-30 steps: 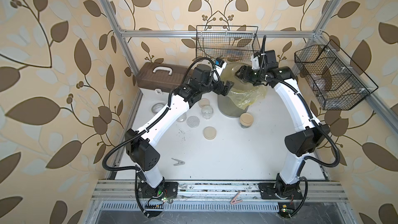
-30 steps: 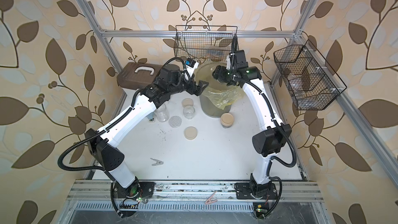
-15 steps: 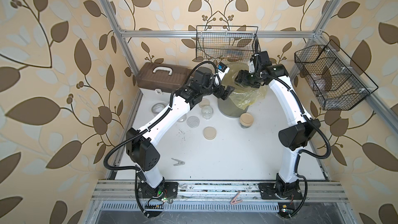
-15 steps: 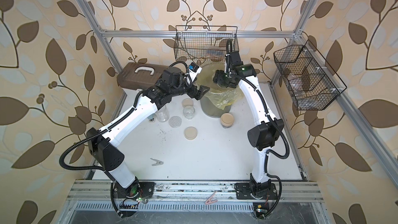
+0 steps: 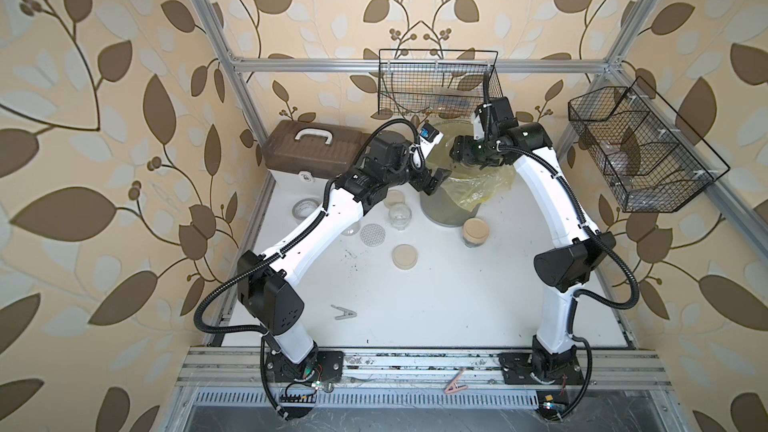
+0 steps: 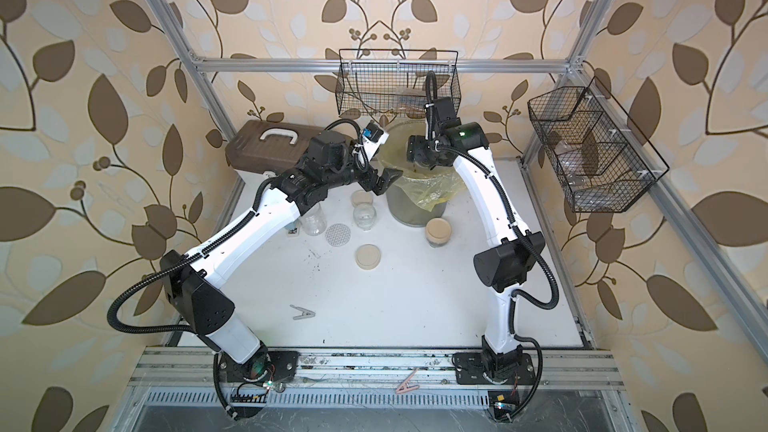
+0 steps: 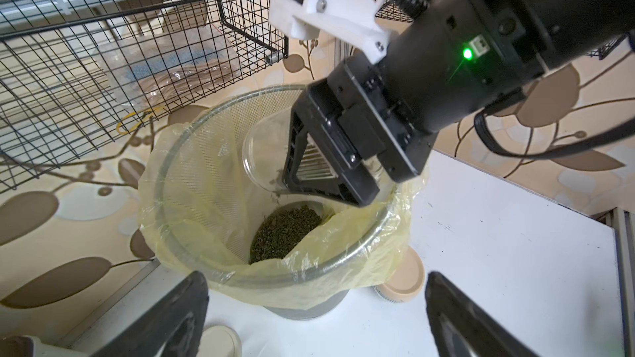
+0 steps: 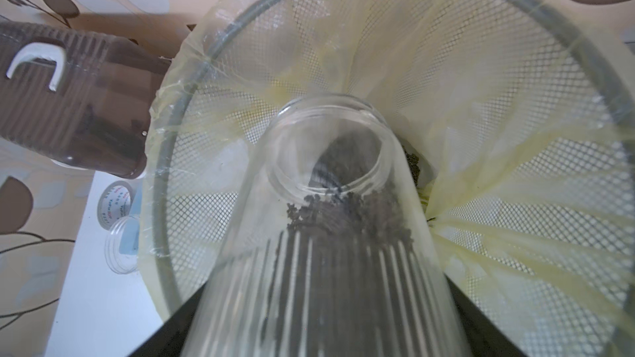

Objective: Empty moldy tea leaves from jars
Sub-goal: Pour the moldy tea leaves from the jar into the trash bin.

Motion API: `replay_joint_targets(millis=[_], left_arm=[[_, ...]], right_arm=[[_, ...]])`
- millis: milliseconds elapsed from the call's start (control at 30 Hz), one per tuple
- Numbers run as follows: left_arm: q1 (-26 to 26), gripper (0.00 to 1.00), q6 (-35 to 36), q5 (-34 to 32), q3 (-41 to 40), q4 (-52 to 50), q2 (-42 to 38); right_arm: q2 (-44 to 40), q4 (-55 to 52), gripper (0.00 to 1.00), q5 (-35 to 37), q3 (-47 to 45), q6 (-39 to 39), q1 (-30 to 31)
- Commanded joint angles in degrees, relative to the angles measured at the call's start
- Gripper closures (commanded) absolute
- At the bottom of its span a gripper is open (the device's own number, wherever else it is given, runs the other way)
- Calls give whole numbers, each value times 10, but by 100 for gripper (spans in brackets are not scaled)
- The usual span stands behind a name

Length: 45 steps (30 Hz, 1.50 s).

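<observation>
Over the last second the right arm draws its elbow in toward the bin (image 5: 446, 209) and turns its wrist. For the last half of that second it hardly moves. The left arm only dips a little. I judge this to mean the pour is under way rather than being set up, and that the arm is now holding the tilt.

The right pincer (image 7: 316, 180) is clamped on a clear jar (image 7: 263, 147), one finger across the near side of the glass and the other hidden behind it. The jar hangs over the bin's opening, tipped with its open mouth pointing down and inward, inside the ring of the rim. In the right wrist view the tea leaves (image 8: 343, 214) lie as a dark crumbly mass along the low side of the glass, just behind the neck, so the jar is not yet empty. A heap of the same leaves (image 7: 285, 231) lies at the bottom of the yellow liner (image 5: 486, 184), below the mouth.

The left pincer (image 5: 434, 181) stands wide and empty, near the bin's rim on the side toward the robot, touching nothing.

On the surface (image 5: 415, 305) a capped jar (image 5: 474, 232) with dark contents stands just beside the bin, so more emptying probably remains. An open, clear jar (image 5: 400, 216) stands on the bin's other side.
</observation>
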Motion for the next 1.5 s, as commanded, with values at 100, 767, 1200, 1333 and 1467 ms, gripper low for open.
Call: replay_joint_targets(millis=[100, 767, 1200, 1333, 1467], left_arm=[[7, 1, 42, 30, -7, 16, -27], [7, 1, 109, 24, -58, 25, -60], [7, 1, 142, 22, -73, 20, -76], [7, 1, 142, 23, -81, 24, -81], [7, 1, 145, 24, -81, 26, -80]], right_arm=[[4, 29, 81, 36, 22, -26, 1], [9, 53, 84, 137, 20, -341, 26], [1, 57, 86, 158, 9, -467, 29], [-10, 59, 87, 160, 2, -522, 23], [-21, 56, 87, 150, -19, -601, 28]])
